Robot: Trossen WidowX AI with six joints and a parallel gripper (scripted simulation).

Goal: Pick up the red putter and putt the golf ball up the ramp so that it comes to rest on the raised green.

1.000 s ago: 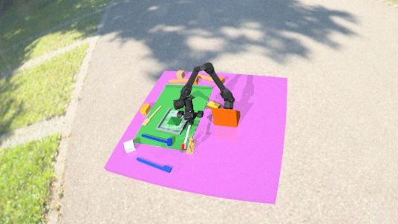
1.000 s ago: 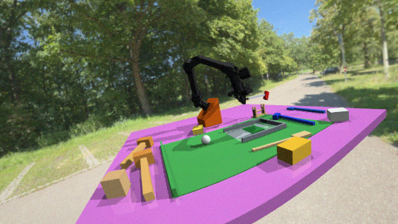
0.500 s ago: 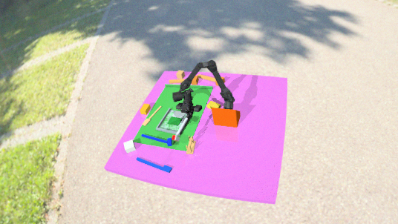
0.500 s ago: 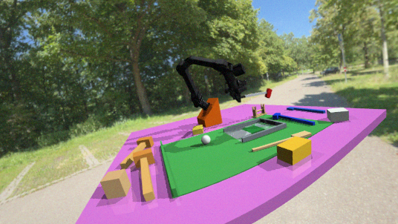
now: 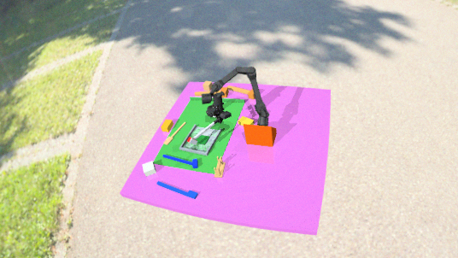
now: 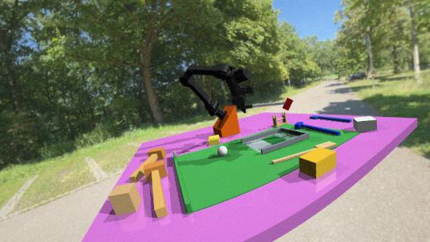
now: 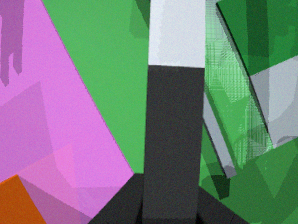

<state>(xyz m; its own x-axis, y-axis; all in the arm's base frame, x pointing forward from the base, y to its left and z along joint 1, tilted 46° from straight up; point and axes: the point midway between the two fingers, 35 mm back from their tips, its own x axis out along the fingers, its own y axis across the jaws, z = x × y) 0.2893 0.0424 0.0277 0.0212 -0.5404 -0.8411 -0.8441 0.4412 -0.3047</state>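
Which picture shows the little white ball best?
The exterior view, because the ball sits there in plain sight on the green mat, with nothing in front of it. I can't find the ball in the top view, where the robot's arm covers part of the mat, or in the wrist view.
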